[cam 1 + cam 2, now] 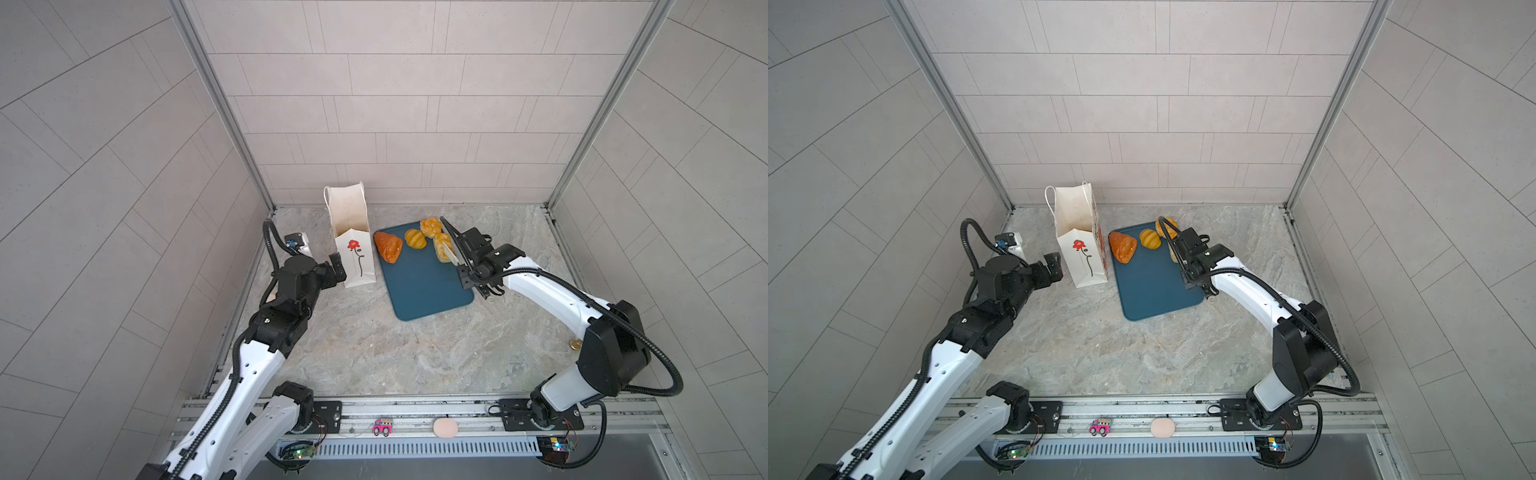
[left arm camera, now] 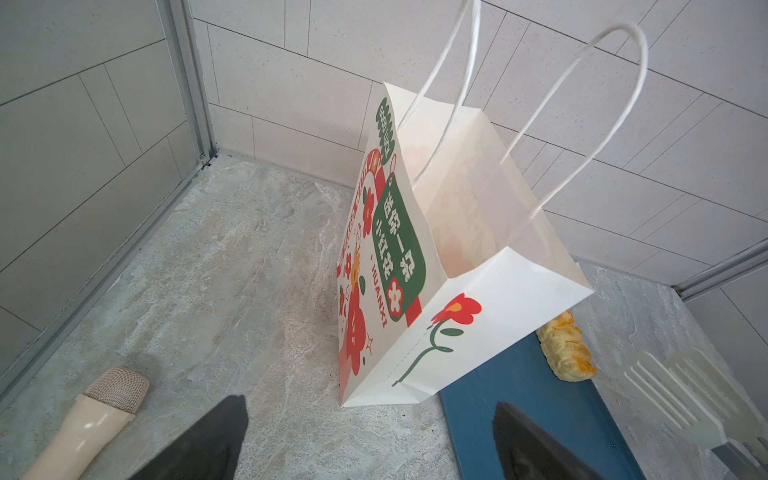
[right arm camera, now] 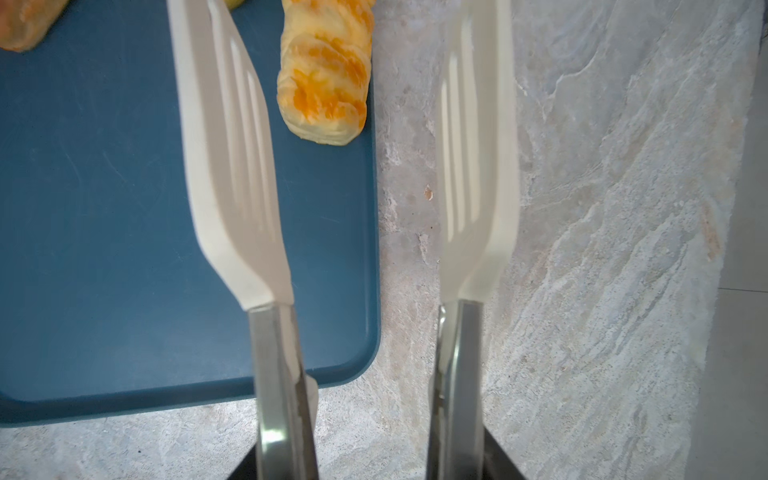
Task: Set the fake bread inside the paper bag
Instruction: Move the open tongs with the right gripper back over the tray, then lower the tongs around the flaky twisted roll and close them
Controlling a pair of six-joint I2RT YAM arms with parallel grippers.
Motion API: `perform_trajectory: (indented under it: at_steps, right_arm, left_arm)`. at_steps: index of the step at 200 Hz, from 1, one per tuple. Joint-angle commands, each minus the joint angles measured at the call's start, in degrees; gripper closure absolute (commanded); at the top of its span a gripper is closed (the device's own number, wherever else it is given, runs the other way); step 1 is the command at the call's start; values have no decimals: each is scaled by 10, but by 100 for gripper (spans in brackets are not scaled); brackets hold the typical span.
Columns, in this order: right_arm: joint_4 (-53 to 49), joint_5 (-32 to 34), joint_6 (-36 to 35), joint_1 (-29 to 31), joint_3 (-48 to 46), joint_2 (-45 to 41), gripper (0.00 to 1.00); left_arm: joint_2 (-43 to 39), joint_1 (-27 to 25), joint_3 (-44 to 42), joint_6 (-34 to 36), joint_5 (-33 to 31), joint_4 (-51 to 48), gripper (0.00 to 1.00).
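Observation:
The white paper bag (image 1: 353, 257) (image 1: 1081, 262) (image 2: 478, 324) stands upright with its mouth open, left of the blue tray (image 1: 424, 291) (image 1: 1150, 291). Several pieces of fake bread lie on the tray's far end: a reddish-brown loaf (image 1: 388, 246), a striped roll (image 1: 414, 239), a knobbly bun (image 1: 430, 227) and a flaky pastry (image 1: 442, 247) (image 3: 326, 79). My left gripper (image 1: 338, 270) (image 2: 370, 411) is open and empty beside the bag's near left corner. My right gripper (image 1: 467, 266) (image 3: 370, 465) is shut on white-tipped tongs (image 3: 232, 166), whose spread blades flank the flaky pastry without touching it.
A cream microphone-shaped object (image 2: 95, 415) lies on the stone table left of the bag. Tiled walls close the back and both sides. A pink toy car (image 1: 382, 428) and a pink oval (image 1: 445, 428) sit on the front rail. A small brass piece (image 1: 575, 344) rests behind the right arm.

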Motion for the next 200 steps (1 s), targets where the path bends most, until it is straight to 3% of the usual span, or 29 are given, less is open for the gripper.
perform_trajectory:
  at_steps: [1,200]
  right_arm:
    - [21,8,14,-2,4,13,44]
    - [-27,22,24,-11,144,173,41]
  left_arm:
    - [-3,-4,15,2,-14,4,0]
    - [-11,-7,5,11,-36,-8,0]
